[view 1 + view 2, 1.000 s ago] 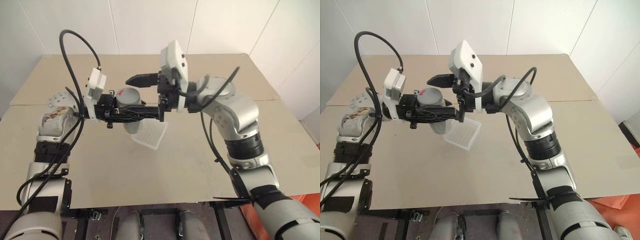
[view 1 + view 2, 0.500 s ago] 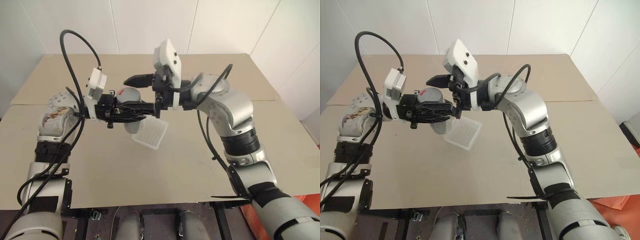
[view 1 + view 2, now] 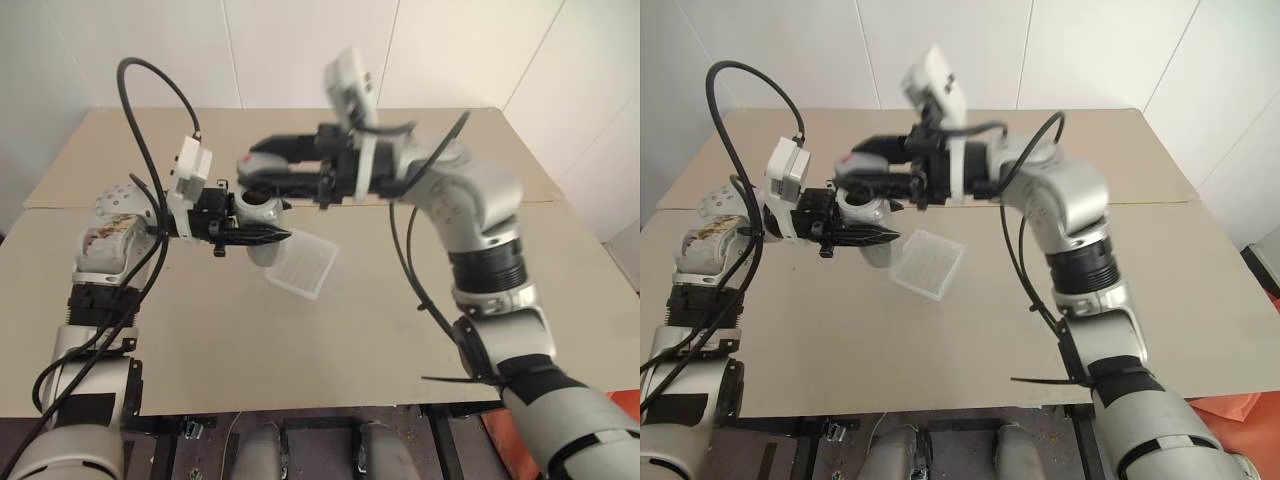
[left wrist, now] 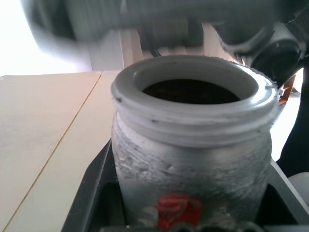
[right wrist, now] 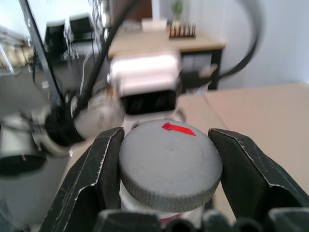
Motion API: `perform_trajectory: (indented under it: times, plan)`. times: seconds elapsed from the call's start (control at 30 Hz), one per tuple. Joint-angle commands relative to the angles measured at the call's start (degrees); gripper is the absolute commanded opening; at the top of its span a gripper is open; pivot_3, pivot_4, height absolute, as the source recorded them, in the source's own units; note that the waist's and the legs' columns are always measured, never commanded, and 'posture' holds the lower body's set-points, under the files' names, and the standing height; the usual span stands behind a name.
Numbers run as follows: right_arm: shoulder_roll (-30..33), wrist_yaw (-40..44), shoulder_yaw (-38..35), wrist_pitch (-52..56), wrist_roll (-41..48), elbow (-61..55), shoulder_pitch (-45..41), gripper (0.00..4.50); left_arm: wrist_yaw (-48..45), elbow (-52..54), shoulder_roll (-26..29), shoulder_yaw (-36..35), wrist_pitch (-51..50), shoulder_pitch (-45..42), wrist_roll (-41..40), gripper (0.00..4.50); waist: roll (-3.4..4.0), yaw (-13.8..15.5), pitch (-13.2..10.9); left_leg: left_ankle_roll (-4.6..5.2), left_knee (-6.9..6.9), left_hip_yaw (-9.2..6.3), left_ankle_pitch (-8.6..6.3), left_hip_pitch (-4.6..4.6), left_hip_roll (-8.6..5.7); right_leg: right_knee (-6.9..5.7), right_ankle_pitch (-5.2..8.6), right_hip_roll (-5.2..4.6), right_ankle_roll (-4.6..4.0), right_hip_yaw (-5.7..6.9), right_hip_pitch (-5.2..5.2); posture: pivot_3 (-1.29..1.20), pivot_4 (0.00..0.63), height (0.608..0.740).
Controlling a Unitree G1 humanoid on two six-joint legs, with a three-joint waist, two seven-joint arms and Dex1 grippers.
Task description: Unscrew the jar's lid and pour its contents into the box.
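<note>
Above the box (image 3: 303, 267), left gripper (image 3: 268, 236) clamps the jar (image 3: 256, 212) upright, mouth open; right gripper (image 5: 164, 162) pinches the lid (image 5: 168, 162) clear for pouring

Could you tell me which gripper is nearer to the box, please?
Left. The left gripper, holding the jar, hangs just beside the box; the right gripper, holding the lid, is higher, above the jar.
</note>
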State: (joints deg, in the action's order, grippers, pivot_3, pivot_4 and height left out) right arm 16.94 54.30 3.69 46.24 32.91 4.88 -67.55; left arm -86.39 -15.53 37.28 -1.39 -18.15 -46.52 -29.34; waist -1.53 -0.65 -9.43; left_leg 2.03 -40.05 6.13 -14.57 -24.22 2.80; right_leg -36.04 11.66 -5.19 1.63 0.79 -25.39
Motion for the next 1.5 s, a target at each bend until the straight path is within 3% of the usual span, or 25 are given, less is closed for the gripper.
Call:
perform_trajectory:
  times: [0.03, 0.23, 0.37, 0.53, 0.57, 0.77, 0.87, 0.97, 1.03, 1.17, 1.3, 1.5]
  plan:
    - [5.6, -2.1, -2.5, -3.1, -3.0, -4.9, 3.8, 2.75, 1.3, 2.3, 2.1, -3.1, 0.7, 0.8, -0.8, 2.02, 0.00, 0.0, 0.0, 0.01, 0.00, 0.00, -0.01, 0.01, 0.00, 0.00, 0.00, -0.01, 0.00, 0.00, 0.01, 0.00, 0.150, 0.740]
    - [15.6, -8.1, 1.5, -12.5, -16.3, -12.9, 25.7, 2.75, 9.9, 5.2, 1.8, -6.0, 2.7, 4.1, 0.9, 2.02, -0.02, 0.2, 0.0, 0.06, 0.01, 0.01, -0.04, -0.01, -0.07, 0.09, 0.00, -0.08, 0.04, -0.01, 0.05, 0.00, 0.150, 0.740]
    - [14.1, -11.7, 3.2, -12.1, -19.0, -9.6, 33.8, 2.75, 17.6, 8.0, -0.4, -5.5, 4.9, 5.4, 3.7, 2.02, -0.02, -0.2, 0.0, 0.00, -0.01, 0.02, 0.00, 0.01, -0.06, 0.04, 0.00, -0.06, 0.04, -0.05, 0.03, 0.00, 0.150, 0.740]
    - [13.2, -12.7, 1.9, -9.5, -18.9, -6.6, 33.7, 4.40, 26.9, 10.4, -2.6, -1.9, 14.0, 4.9, 13.8, 2.02, -0.02, -0.2, 0.0, 0.00, 0.00, 0.03, 0.00, 0.20, -0.06, 0.14, -0.03, -0.03, 0.03, -0.13, 0.09, 0.00, 0.150, 0.740]
    - [14.3, -11.8, 0.9, -6.7, -17.2, -8.5, 32.9, 4.46, 28.7, 10.5, -2.7, -1.2, 16.1, 4.7, 16.2, 2.02, -0.02, -0.1, 0.0, 0.00, 0.00, 0.03, 0.00, 0.20, -0.06, 0.12, -0.03, -0.04, 0.03, -0.13, 0.09, 0.00, 0.150, 0.740]
    - [24.2, -1.0, -4.8, 10.4, -1.6, -20.4, 26.7, 4.46, 42.0, -1.9, 0.9, 7.7, 45.5, 0.7, 40.7, 2.02, -0.01, 0.9, 0.0, 0.05, -0.01, 0.03, -0.03, 0.18, -0.07, 0.16, -0.03, -0.07, 0.02, -0.09, 0.10, 0.00, 0.150, 0.740]
    - [26.1, 1.1, -4.0, 14.5, 2.4, -23.0, 24.4, 4.46, 64.8, -10.8, 5.0, 16.9, 60.6, -5.7, 66.2, 2.02, -0.02, 1.1, 0.0, 0.05, 0.05, 0.02, -0.04, 0.27, -0.05, 0.23, -0.05, -0.04, 0.00, -0.04, 0.18, 0.00, 0.150, 0.740]
    - [26.5, 2.1, -2.0, 15.0, 3.5, -24.0, 22.5, 4.46, 93.9, -16.4, 7.8, 32.4, 60.0, -14.5, 95.2, 2.02, -0.04, 1.5, 0.0, 0.08, 0.06, 0.05, -0.05, 0.31, -0.11, 0.25, -0.06, -0.10, 0.00, -0.07, 0.25, 0.00, 0.150, 0.740]
    - [26.7, 1.8, -0.3, 13.8, 2.4, -24.3, 21.4, 4.46, 105.3, -18.8, 6.9, 40.2, 57.3, -18.8, 106.4, 2.02, -0.03, 1.6, 0.0, 0.11, 0.04, 0.06, -0.07, 0.27, -0.19, 0.20, -0.08, -0.17, 0.05, -0.09, 0.23, 0.00, 0.150, 0.740]
    - [25.8, 0.0, 0.4, 14.9, 2.7, -25.0, 18.7, 4.46, 112.9, -21.7, 3.3, 47.1, 53.5, -22.6, 114.5, 2.02, -0.03, 1.7, 0.0, 0.20, -0.02, 0.08, -0.12, -0.05, -0.15, 0.05, -0.09, -0.19, 0.10, -0.03, -0.01, 0.00, 0.150, 0.740]
    - [24.5, -1.9, -1.4, 15.1, 4.4, -26.5, 18.3, 4.46, 113.2, -25.4, 1.1, 52.4, 50.0, -23.9, 119.6, 2.02, -0.03, 1.5, 0.0, 0.05, -0.06, 0.13, -0.02, -0.50, -0.14, -0.01, -0.09, -0.16, 0.10, -0.03, -0.56, 0.00, 0.150, 0.740]
    - [23.9, -4.1, -3.7, 15.7, 7.2, -28.5, 19.4, 4.46, 113.0, -27.2, -0.4, 51.9, 49.0, -25.0, 117.3, 2.02, -0.03, 1.4, 0.0, 0.07, -0.07, 0.17, -0.03, -0.60, -0.12, -0.04, -0.08, -0.17, 0.11, -0.04, -0.71, 0.00, 0.150, 0.740]
